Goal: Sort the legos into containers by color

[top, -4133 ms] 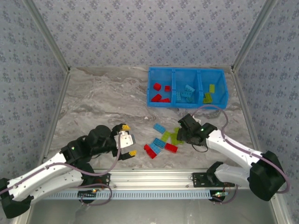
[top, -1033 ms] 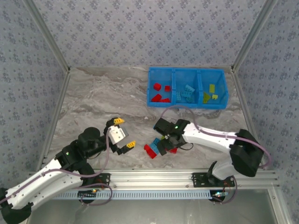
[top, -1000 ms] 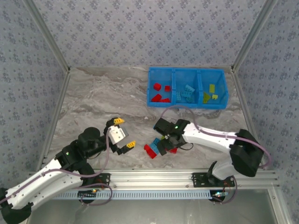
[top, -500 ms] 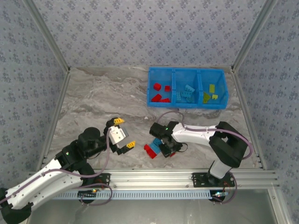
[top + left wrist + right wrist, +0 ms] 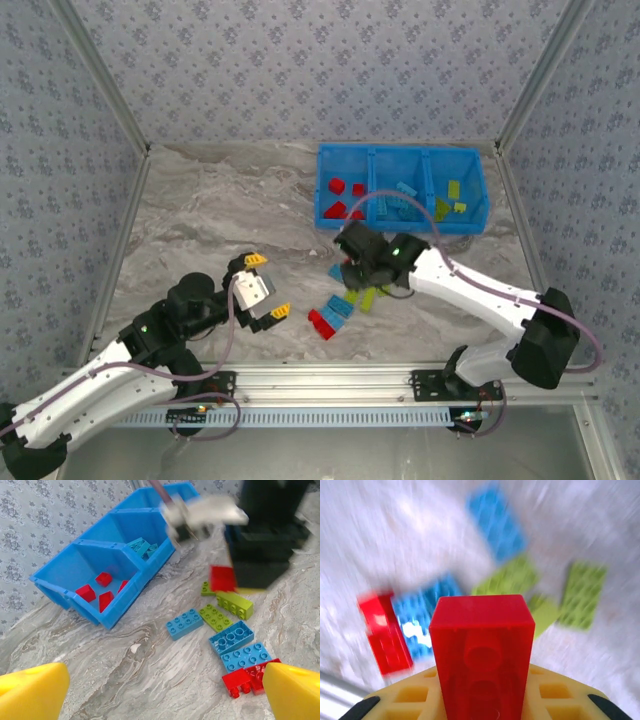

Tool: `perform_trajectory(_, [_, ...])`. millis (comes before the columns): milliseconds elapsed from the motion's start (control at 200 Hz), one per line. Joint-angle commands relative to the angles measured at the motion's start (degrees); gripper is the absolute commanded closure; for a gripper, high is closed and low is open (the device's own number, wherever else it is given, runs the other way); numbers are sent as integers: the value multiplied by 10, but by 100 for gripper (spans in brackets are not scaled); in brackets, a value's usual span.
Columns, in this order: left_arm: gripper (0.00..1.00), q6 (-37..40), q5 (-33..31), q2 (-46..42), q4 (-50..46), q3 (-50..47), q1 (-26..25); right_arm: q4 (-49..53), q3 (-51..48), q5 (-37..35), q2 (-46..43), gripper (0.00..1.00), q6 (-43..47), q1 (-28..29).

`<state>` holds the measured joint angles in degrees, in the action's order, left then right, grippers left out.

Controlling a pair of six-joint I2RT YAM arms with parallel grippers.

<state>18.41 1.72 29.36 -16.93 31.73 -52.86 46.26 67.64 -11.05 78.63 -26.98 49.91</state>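
Observation:
My right gripper (image 5: 356, 262) hangs above the loose pile, shut on a red lego (image 5: 482, 650) that stands between its yellow fingers (image 5: 559, 696). The left wrist view shows that same red lego (image 5: 222, 578) lifted off the table. Loose legos lie below it: red (image 5: 321, 323), light blue (image 5: 338, 308) and lime green (image 5: 366, 297). The blue bin (image 5: 400, 150) sits behind, its three containers holding red (image 5: 343, 208), blue (image 5: 400, 202) and green (image 5: 450, 198) legos. My left gripper (image 5: 262, 291) is open over bare table, left of the pile.
Grey marbled table with patterned walls behind and at both sides. A metal rail (image 5: 330, 380) runs along the near edge. The right arm's cable (image 5: 400, 205) loops over the bin's front. Free table lies left of the bin.
The right gripper closed on a red lego in the pile, then lifted it and moved back toward the bin. The left arm has moved slightly and stayed open.

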Motion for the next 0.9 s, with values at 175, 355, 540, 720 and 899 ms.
perform_trajectory(175, [1,11,-2,-12,-9,12,2,-85,243,-112,237,72,18,-115])
perform_trajectory(355, [1,13,-7,-11,-12,11,2,-76,382,-83,386,65,12,-169])
perform_trajectory(540, [1,13,-12,-8,-10,9,2,-25,474,-56,434,46,23,-175])
perform_trajectory(720, [1,-46,-41,13,-9,22,2,1,450,-49,358,44,25,-166])
perform_trajectory(899, [1,-210,-142,91,-78,126,4,-31,290,-11,170,39,31,-114])
